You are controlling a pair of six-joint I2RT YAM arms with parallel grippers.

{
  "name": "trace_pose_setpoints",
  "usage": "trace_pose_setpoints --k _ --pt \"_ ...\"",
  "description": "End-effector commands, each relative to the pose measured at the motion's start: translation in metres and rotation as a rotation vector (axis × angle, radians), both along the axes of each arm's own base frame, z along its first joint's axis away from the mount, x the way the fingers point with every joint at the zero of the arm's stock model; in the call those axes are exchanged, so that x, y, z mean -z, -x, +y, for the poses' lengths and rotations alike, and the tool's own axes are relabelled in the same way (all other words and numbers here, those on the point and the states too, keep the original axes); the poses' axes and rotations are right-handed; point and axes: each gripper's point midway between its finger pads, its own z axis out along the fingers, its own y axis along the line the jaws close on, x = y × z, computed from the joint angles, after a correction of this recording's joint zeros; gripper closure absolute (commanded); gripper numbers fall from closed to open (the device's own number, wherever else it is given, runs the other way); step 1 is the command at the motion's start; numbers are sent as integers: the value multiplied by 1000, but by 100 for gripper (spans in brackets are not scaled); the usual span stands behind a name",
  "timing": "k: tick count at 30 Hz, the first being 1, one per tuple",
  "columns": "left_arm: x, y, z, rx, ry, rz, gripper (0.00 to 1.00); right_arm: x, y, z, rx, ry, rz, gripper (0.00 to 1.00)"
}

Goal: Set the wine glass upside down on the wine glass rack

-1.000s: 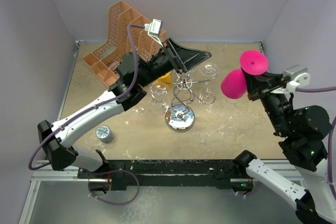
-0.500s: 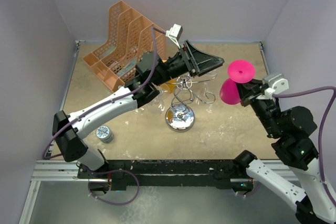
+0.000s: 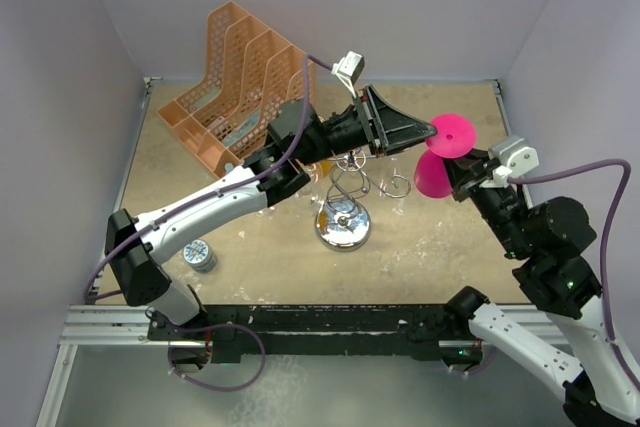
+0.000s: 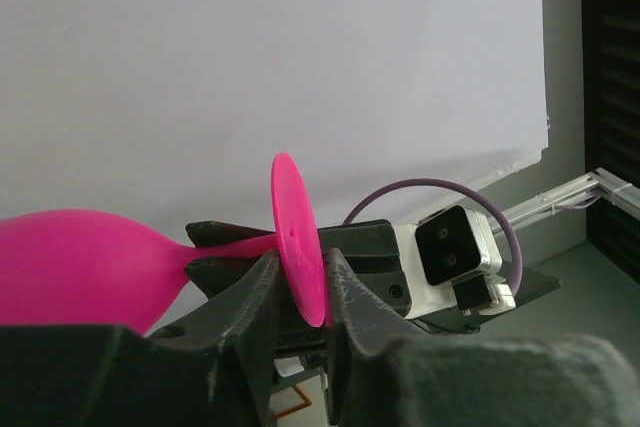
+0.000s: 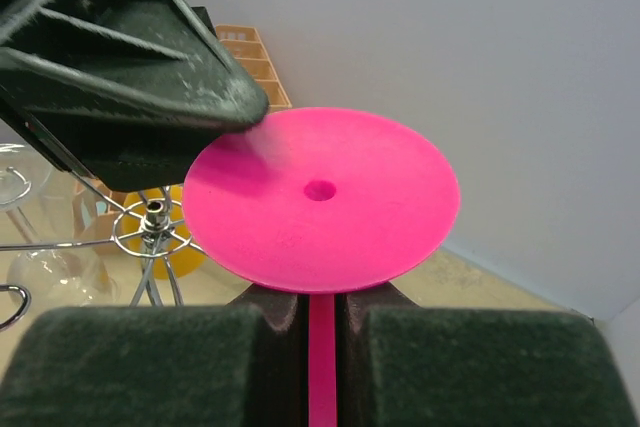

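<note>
pink plastic wine glass [image 3: 434, 176] is held in the air at about 2 o'clock from the silver wire wine glass rack [image 3: 343, 219], apart from its curled loop arms and not yet hung on it. the glass is upside down, and its stem is clamped between the right jaws, which are closed tight on it just behind the round foot [image 5: 320, 197]. the left jaws, at the end of the left arm [image 3: 210, 209] stretched past the rack's top, are set astride the rim of that foot, one finger [image 4: 250, 292] at each face; whether the foot is pinched cannot be told. the rack is stood on its round chrome base near the middle of the tan desk [image 3: 430, 247]. an orange mesh file organiser [image 3: 235, 77] is seen at 10 o'clock from the rack, and a small round tin [image 3: 200, 255] at 8 o'clock.
</note>
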Motion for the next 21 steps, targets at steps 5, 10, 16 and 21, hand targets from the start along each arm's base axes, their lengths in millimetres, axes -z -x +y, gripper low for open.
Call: trace_pose_setpoints --k 5,10,16,21 --pt "-20 8 1 20 39 28 100 -8 4 6 -39 -6 -55 100" --pt "-20 0 3 -25 40 68 100 -9 9 1 -34 -41 -49 94" --pt "-27 -11 5 -75 63 122 100 -9 18 -5 -42 -70 -18 39" --pt "-24 -18 1 -92 59 155 100 -24 37 -17 -49 -125 -58 30"
